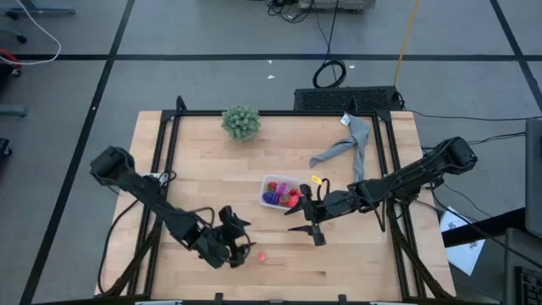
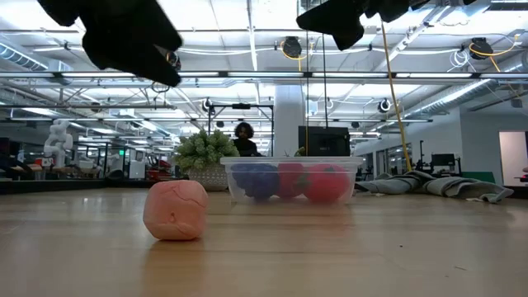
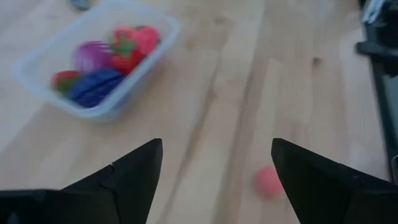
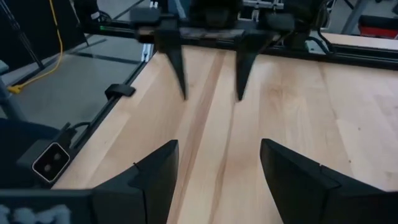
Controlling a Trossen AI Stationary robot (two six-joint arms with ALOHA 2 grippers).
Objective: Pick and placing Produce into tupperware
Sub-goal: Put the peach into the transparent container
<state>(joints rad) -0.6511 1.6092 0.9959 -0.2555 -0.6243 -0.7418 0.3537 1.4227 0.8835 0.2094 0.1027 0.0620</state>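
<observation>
One pink fruit (image 1: 261, 255) lies alone on the bare table (image 1: 356, 254), just beside the left hand (image 1: 240, 241), which hangs above it with fingers spread wide and empty. Ahead of that hand stands the clear tub (image 1: 282, 191), holding red, purple and blue fruit, with nothing between them but wood. Just beside the tub the right hand (image 1: 309, 227) hovers, also wide and empty, while a grey cloth (image 1: 347, 147) and a green bushy plant (image 1: 241, 121) sit farther back, well apart from both hands.
</observation>
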